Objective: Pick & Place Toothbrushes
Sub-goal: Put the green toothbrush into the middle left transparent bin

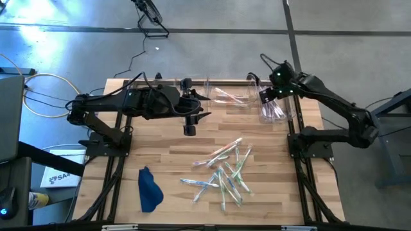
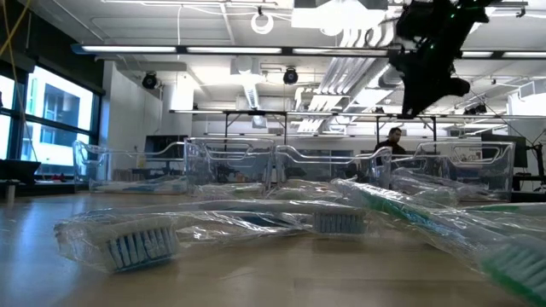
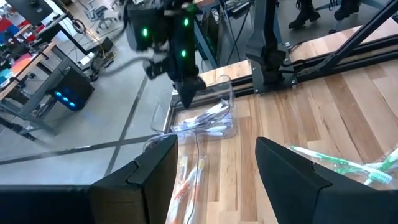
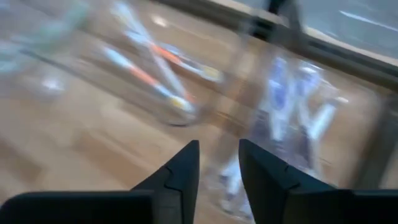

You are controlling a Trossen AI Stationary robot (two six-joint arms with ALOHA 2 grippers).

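Several wrapped toothbrushes (image 1: 225, 174) lie in a loose pile on the wooden table, toward its near right; they fill the foreground of the low view (image 2: 256, 223). My left gripper (image 1: 189, 120) (image 3: 217, 168) hovers open over the middle of the table, on the far side of the pile. My right gripper (image 1: 270, 96) (image 4: 219, 155) hangs above the far right clear bin (image 1: 277, 109), which holds whitish-purple toothbrushes (image 3: 208, 118) (image 4: 292, 106). Its fingers stand a narrow gap apart with nothing plainly between them. The left wrist view shows it (image 3: 186, 87) pointing down over that bin.
A second clear bin (image 1: 226, 96) with pink-orange toothbrushes (image 3: 186, 174) stands beside the first, along the table's far edge. More clear bins show in the low view (image 2: 230, 162). A dark blue cloth (image 1: 149, 189) lies near the table's near left corner. A person (image 2: 394, 141) is far behind the table.
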